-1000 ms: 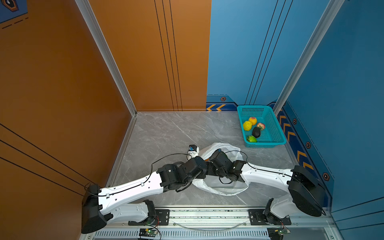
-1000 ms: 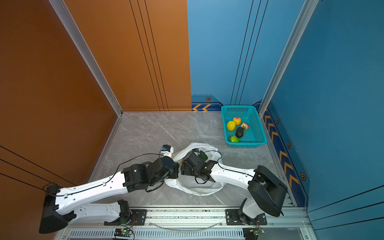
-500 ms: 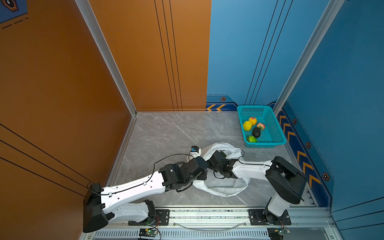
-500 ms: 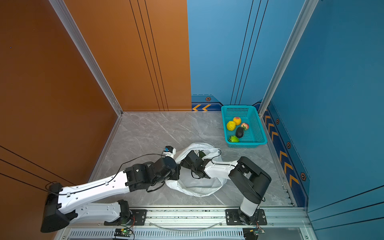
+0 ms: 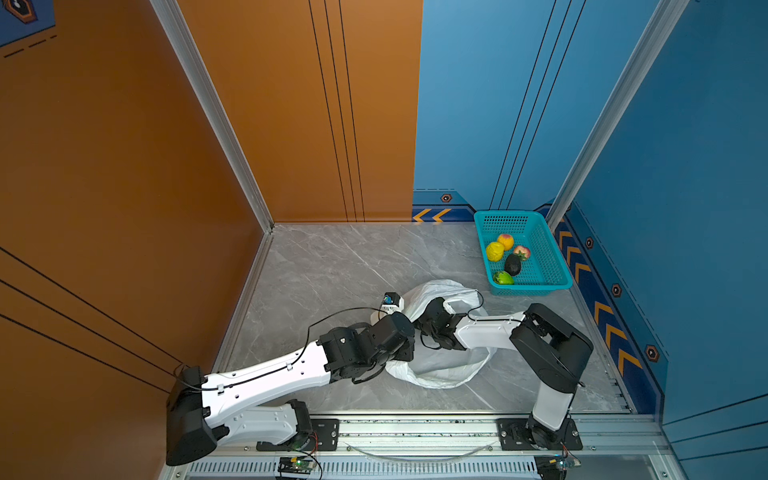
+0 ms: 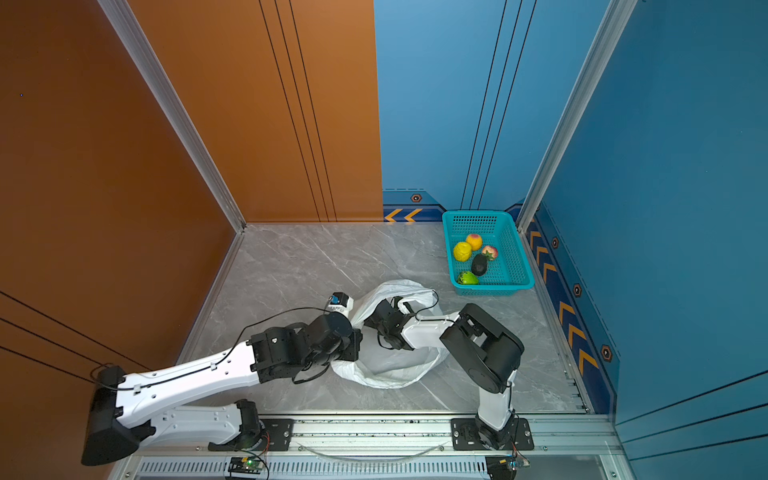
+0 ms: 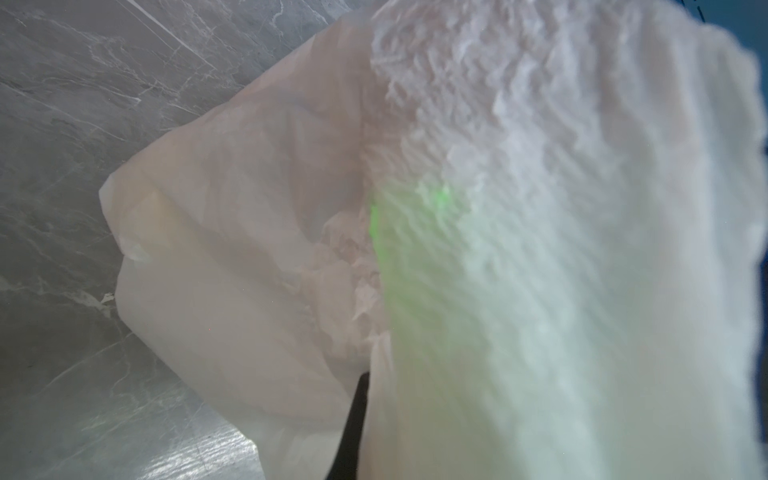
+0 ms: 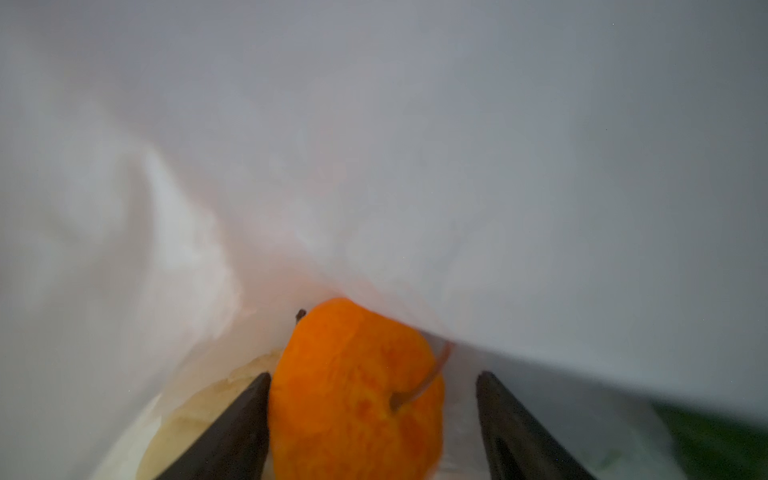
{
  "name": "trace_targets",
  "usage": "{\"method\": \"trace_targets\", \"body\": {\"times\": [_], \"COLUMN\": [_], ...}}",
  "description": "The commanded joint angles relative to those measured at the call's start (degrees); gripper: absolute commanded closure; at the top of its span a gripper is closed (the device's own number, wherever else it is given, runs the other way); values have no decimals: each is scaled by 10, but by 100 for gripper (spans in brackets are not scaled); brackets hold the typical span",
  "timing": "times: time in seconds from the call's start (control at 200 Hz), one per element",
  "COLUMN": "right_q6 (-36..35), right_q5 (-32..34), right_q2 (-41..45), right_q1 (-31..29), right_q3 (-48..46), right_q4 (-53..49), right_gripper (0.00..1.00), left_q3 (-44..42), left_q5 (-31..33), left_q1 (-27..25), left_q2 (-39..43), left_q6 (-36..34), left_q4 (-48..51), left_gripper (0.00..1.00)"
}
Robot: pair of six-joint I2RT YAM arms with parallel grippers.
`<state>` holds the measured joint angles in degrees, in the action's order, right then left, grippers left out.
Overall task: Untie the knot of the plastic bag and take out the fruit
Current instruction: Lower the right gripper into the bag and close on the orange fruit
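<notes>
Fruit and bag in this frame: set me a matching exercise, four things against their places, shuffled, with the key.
Things
1 orange fruit
2 yellow fruit
3 bright green fruit
4 plastic bag

Places
A at the end of the basket nearest the robot
B on the table, mouth open
C between the fingers of the right gripper
D in the basket, beside the peach-coloured fruit

Pairs: 1-C, 2-D, 3-A, 4-B

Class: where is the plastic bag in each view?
Top view: plastic bag lower centre, on the floor.
Top view: bag lower centre, slightly further left.
Left wrist: bag fills most.
Right wrist: bag surrounds the orange fruit.
Landmark: grey floor, hidden in right wrist.
</notes>
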<state>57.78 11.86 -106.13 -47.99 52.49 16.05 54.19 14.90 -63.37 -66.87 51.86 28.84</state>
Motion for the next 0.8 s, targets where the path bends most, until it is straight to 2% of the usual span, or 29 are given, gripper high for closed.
{"method": "trace_targets", "body": {"times": [0.0, 0.09, 0.215, 0.441, 0.791], "right_q6": [-11, -15, -24, -38, -39], "right_q5": [3, 1, -2, -13, -27], "right_q2": [-28, -31, -23, 39, 202], "right_q1": [13, 10, 0, -18, -59], "right_q3": [16, 13, 11, 14, -32], "right_q4": [36, 51, 48, -42, -229], "right_gripper": [36, 44, 50, 51, 53], "left_q3": [-3, -6, -10, -10, -14], "left_q5": [-12, -10, -8, 6, 48], "left_q1": [6, 6, 6, 8, 18], "left_q2": [6, 12, 15, 11, 24], "left_q6": [-10, -9, -6, -3, 11], "left_q4": [-3, -2, -2, -2, 3], "left_gripper": [100, 100, 100, 100, 100]}}
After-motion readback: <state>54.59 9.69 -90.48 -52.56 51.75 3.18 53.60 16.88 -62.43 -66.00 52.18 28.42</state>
